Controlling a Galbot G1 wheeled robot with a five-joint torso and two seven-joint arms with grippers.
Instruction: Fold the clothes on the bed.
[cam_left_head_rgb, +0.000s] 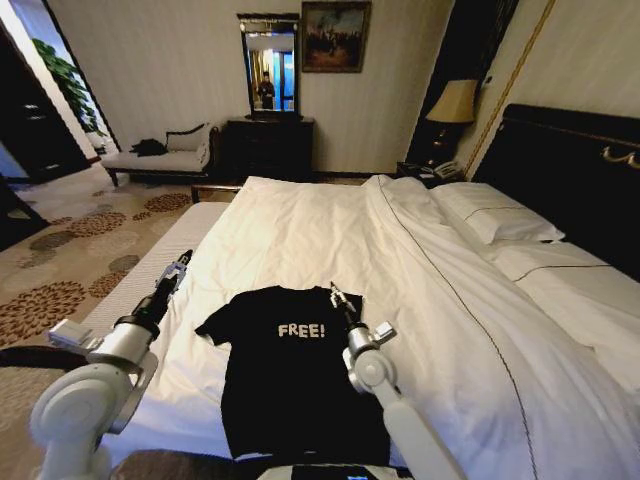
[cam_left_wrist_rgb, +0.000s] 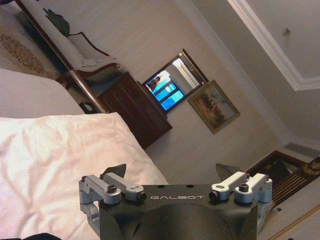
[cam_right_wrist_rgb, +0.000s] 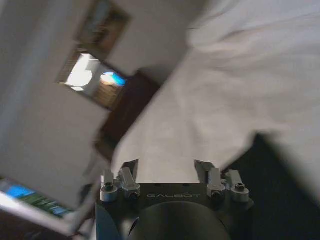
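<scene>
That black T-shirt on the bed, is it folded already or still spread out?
Spread out. The T-shirt lies flat on the bed, both sleeves out and the FREE! lettering showing.

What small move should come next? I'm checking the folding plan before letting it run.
Probably lower the right gripper onto the shirt at its right shoulder. The shirt lies flat and unfolded on the bed, and this open gripper hovers right above that shoulder, while the open left gripper sits off beside the left sleeve.

Mirror (cam_left_head_rgb: 270, 65) above dresser (cam_left_head_rgb: 268, 148); painting (cam_left_head_rgb: 335, 36) beside.
</scene>
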